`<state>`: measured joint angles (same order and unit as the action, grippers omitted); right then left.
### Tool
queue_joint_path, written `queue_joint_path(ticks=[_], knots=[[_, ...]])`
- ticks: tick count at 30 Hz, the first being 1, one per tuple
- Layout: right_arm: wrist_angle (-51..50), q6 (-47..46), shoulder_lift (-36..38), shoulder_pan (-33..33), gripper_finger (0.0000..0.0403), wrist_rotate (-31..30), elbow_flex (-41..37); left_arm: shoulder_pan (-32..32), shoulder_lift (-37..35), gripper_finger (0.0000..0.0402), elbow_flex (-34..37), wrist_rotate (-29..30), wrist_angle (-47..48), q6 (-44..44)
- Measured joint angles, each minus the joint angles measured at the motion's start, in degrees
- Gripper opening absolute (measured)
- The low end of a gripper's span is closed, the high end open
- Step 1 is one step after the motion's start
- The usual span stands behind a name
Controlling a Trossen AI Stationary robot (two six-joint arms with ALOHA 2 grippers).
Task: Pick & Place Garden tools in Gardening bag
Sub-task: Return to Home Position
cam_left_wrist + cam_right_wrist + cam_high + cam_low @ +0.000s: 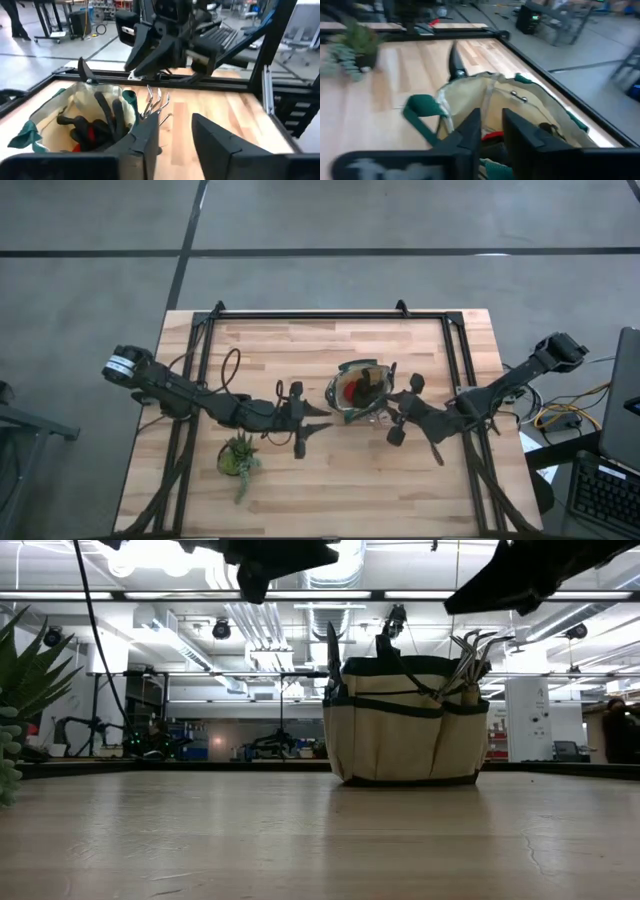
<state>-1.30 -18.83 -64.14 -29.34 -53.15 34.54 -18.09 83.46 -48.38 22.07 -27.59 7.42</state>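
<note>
The olive-green and tan gardening bag [360, 390] stands upright on its base at the table's middle and also shows in the low view [405, 725]. Pruning shears [332, 658] and the pronged tools [470, 648] stick up out of it. The red-and-black glove [87, 131] lies inside. My left gripper [322, 420] hovers open and empty just left of the bag, above the table. My right gripper [385, 412] hovers at the bag's right rim, its fingers a little apart and empty, over the bag's opening [491, 125].
A small green potted succulent [238, 458] stands near the table's front left, beside the left arm. A black metal frame [330, 315] runs along the table's far edge and sides. Bare wood lies in front of the bag.
</note>
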Motion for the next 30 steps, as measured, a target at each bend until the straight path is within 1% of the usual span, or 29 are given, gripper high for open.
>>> queue_joint_path(ticks=[3, 6, 7, 8, 10, 12, 14, 16, 19, 22, 27, 30], knots=[[-0.02, 1.63, 4.12, 0.0, 0.0022, 2.93, -1.26, 0.85, -0.05, 0.0082, 0.0, -0.17, 0.38, -2.12], [0.03, 2.74, 9.71, 0.0, 0.0013, 3.69, -3.23, 2.07, -0.07, 0.0021, 0.0, -1.41, 0.78, -2.72], [-0.03, 2.89, 11.93, 0.0, 0.0011, 4.08, -4.01, 2.38, -0.28, 0.0011, 0.04, -2.64, 0.75, -3.12], [0.03, 3.01, 14.1, 0.0, 0.001, 4.94, -4.81, 2.68, -0.75, 0.0009, 0.25, -4.09, 0.76, -3.52], [0.06, 3.14, 18.97, 0.0, 0.0008, 9.13, -6.78, 3.54, -2.25, 0.001, 1.15, -6.7, 0.59, -3.51], [0.7, 4.23, 23.37, 0.0, 0.0008, 14.11, -8.77, 4.71, -4.28, 0.0008, 3.07, -7.94, 0.09, -2.66], [1.08, 5.33, 27.19, -0.02, 0.0008, 17.04, -10.59, 6.25, -6.3, 0.0004, 5.61, -10.72, -1.03, -2.59], [2.18, 6.27, 30.31, 0.0, 0.0008, 17.01, -12.18, 7.59, -8.43, 0.0004, 8.82, -13.76, -2.66, -2.64], [3.1, 8.27, 34.62, 0.0, 0.0008, 14.52, -14.49, 8.71, -12.02, 0.001, 14.31, -14.57, -7.62, -2.72], [3.17, 8.66, 38.61, 0.0, 0.0008, 12.79, -17.4, 9.15, -16.46, 0.0014, 20.5, -10.93, -11.95, -2.82], [3.41, 9.76, 45.13, 0.0, 0.0008, 12.67, -22.11, 9.12, -25.13, 0.0009, 30.18, -9.48, -15.46, -3.89], [3.63, 10.27, 48.23, 0.0, 0.0008, 12.66, -24.45, 9.14, -29.0, 0.0007, 33.82, -7.39, -15.3, -0.41]])
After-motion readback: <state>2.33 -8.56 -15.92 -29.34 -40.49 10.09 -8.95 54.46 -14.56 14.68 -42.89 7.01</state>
